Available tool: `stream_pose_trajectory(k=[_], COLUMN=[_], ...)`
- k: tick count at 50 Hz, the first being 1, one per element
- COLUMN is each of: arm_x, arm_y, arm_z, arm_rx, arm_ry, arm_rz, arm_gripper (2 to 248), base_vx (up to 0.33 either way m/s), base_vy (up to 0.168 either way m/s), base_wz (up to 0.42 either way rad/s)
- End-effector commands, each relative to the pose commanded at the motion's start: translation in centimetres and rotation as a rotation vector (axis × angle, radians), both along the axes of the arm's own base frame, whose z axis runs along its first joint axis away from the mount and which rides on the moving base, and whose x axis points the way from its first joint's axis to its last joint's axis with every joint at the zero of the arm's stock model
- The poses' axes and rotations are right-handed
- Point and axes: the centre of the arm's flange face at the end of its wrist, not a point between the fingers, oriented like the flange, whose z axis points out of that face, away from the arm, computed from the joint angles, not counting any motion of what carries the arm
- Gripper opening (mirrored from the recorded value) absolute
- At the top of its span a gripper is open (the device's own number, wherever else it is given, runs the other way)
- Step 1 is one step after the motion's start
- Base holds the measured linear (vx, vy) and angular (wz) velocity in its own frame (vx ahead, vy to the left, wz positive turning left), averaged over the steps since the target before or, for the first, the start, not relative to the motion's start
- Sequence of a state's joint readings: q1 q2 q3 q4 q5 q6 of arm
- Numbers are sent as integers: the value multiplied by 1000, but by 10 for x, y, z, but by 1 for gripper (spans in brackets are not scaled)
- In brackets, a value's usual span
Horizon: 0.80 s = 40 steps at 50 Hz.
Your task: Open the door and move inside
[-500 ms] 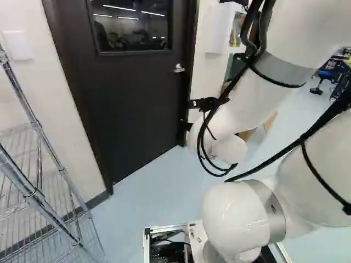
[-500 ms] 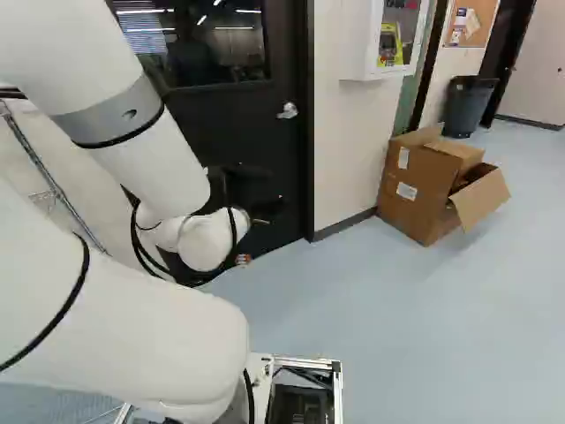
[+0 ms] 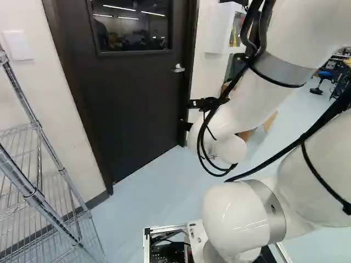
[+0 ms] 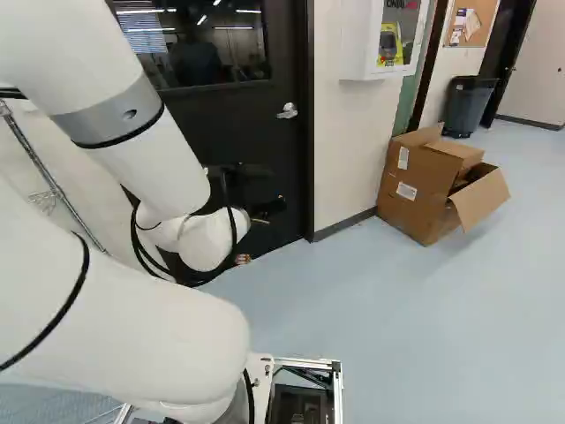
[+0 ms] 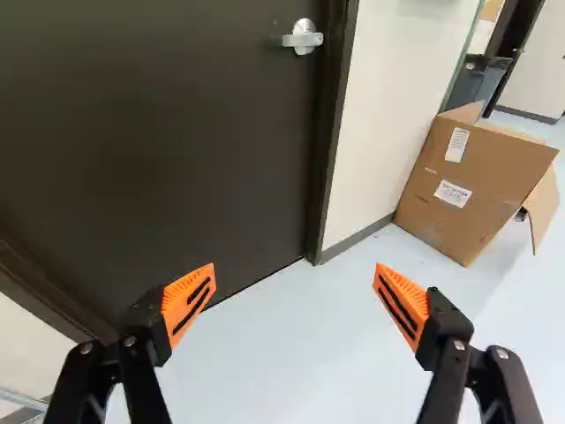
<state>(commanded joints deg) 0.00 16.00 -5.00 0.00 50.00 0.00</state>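
Observation:
The dark door [image 3: 129, 98] stands closed in its frame, with a window in its upper part. Its silver lever handle [image 4: 288, 111] is near the door edge beside the white wall; in the wrist view the handle [image 5: 303, 37] lies well ahead of the fingers, touched by nothing. My gripper [image 4: 269, 208] shows as dark parts in front of the lower door in the right base view, mostly hidden by the wrist. Seen from the wrist, the gripper [image 5: 294, 296] is wide open, its orange pads far apart with nothing held between them.
A wire shelf rack [image 3: 38, 192] stands left of the door. Right of the doorway are a white wall cabinet [image 4: 360, 40], an open cardboard box [image 4: 419, 190] on the floor and a dark bin [image 4: 468, 106] farther back. The base's metal frame [image 4: 337, 389] shows low.

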Motion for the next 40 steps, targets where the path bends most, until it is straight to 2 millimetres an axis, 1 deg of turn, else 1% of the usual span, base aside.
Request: stream_pose_trajectory(k=[10, 18, 40], arm_x=[0, 0, 0], arm_y=[0, 0, 0], arm_z=[0, 0, 0], arm_rx=[0, 0, 0], arm_ry=[0, 0, 0], arm_rz=[0, 0, 0], arm_gripper=[247, 247, 247], base_vx=[16, 107, 112], base_vy=[8, -9, -68], base_wz=[10, 30, 4])
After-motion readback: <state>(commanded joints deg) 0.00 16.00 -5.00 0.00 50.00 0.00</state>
